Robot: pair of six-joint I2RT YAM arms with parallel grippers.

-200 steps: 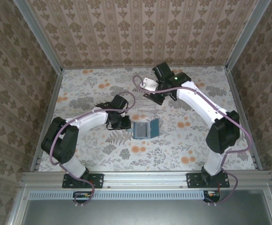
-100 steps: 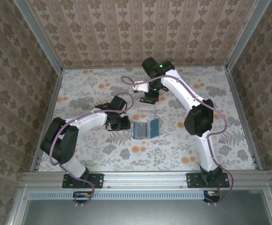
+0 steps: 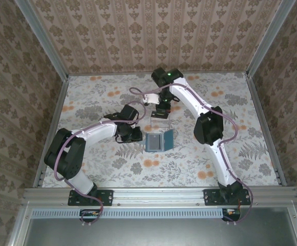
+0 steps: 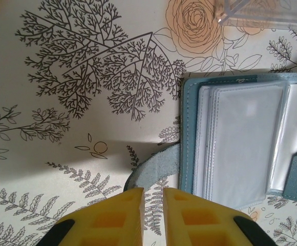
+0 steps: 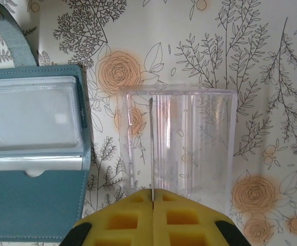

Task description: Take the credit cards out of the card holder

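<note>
While the left gripper [image 4: 153, 191] pinches the wallet [image 4: 187, 133] by its strap [image 4: 157, 164], the right gripper [image 5: 152, 193] — clamped on an edge-on card [image 5: 151, 143] — hangs over the box [image 5: 206, 134].

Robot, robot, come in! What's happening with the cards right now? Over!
Copy: left gripper pinching card holder by its strap, holder open. And right gripper shut on one credit card, edge-on over clear box. Nothing in the way.

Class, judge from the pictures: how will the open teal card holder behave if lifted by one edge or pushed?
The card holder probably flops at its fold, since it lies hinged open. Its glossy clear sleeves look slippery to pinch. Being thin, it should slide rather than tip.
</note>
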